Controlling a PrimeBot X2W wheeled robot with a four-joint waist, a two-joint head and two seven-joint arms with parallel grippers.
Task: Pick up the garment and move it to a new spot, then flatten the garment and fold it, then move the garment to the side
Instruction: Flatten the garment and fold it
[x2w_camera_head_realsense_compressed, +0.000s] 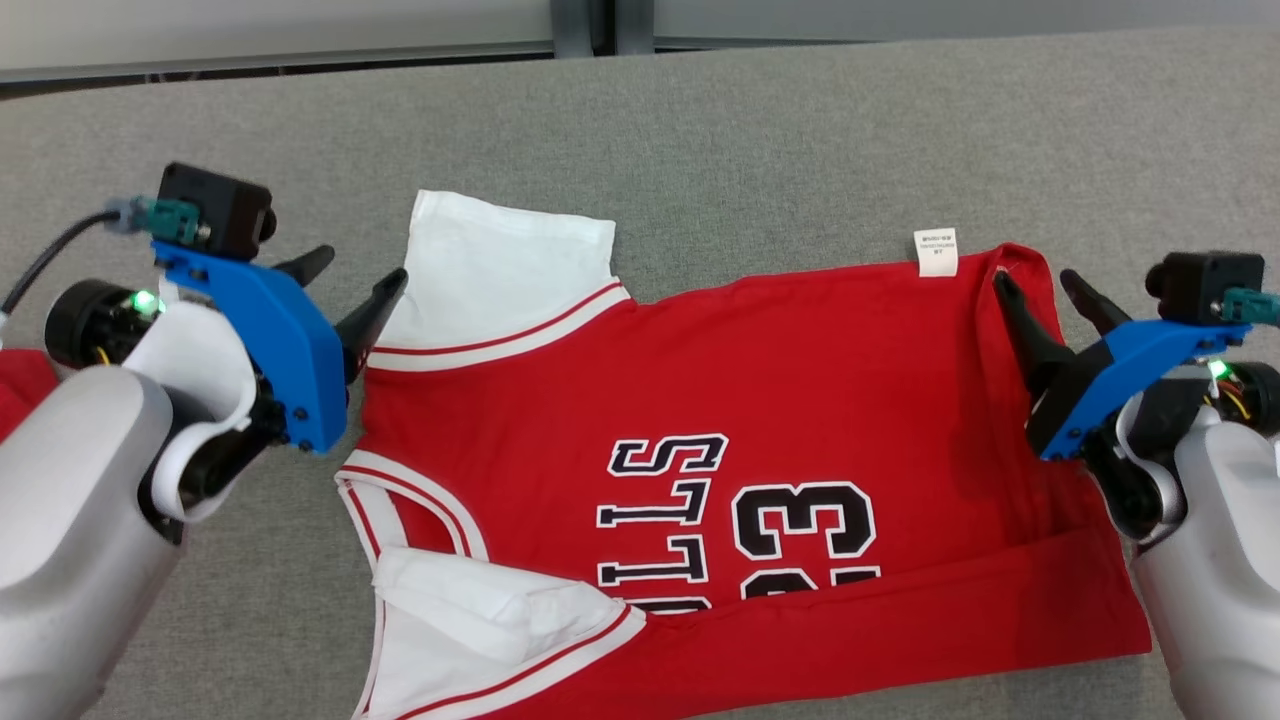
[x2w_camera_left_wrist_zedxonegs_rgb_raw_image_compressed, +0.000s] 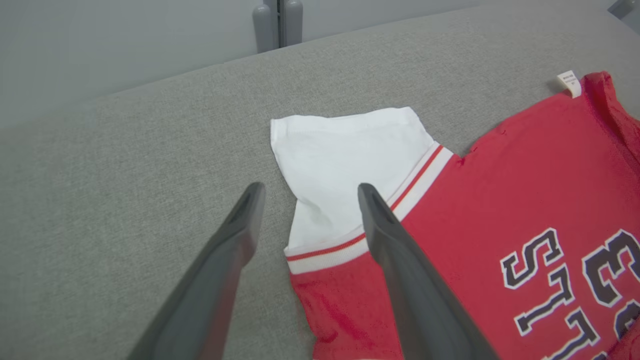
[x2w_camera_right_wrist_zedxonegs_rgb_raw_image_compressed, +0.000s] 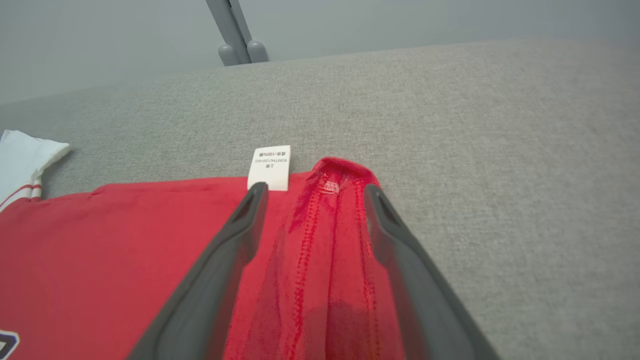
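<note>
The red garment (x2w_camera_head_realsense_compressed: 760, 400) lies spread on the grey table (x2w_camera_head_realsense_compressed: 750, 130), apparently mid-flattening, with the left gripper (x2w_camera_head_realsense_compressed: 355, 275) at its white sleeve (x2w_camera_head_realsense_compressed: 500, 270) and the right gripper (x2w_camera_head_realsense_compressed: 1035, 278) straddling its hem corner (x2w_camera_head_realsense_compressed: 1018, 258), both spread wide and holding nothing, so the next move probably calls for the 2 to close on those edges.

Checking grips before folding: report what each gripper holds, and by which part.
Nothing is held. Left gripper open at the white sleeve of the jersey; right gripper open astride its red corner.

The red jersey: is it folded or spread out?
Mostly spread flat, one fold made: the jersey has its near edge turned over, hiding part of the lettering.
</note>
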